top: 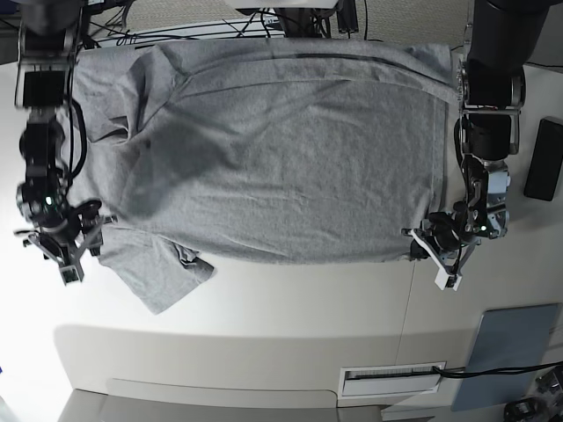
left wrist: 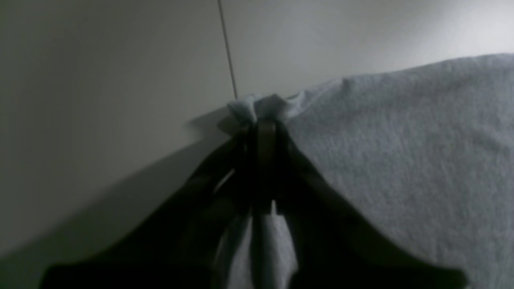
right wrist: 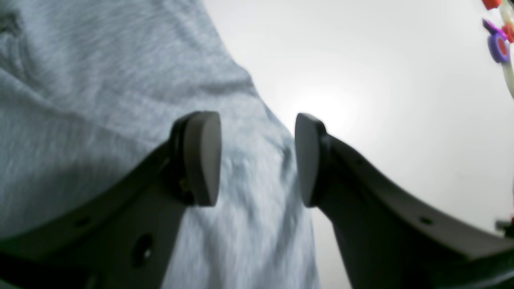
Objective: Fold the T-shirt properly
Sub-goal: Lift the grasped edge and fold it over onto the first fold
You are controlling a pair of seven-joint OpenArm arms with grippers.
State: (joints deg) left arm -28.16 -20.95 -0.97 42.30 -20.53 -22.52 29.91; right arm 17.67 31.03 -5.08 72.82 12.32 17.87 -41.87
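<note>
Left wrist view: left gripper (left wrist: 259, 116) is clamped on a small bunched tuft at the edge of the T-shirt (left wrist: 401, 160); grey cloth fills the right side, bare bench (left wrist: 100, 100) the left.

Right wrist view: right gripper (right wrist: 257, 158) stands parted, its pads (right wrist: 202, 156) in the air well above the shirt with no fabric between them.

Base view: T-shirt (top: 281, 149) lies spread along the far edge of the bench (top: 290, 308), one sleeve skewed toward the near-left corner.

Risk: the left pinch looks shallow, so the tuft may slip when lifted. If the right gripper closes off the fabric, one-sided pulling would skew the fold.
</note>
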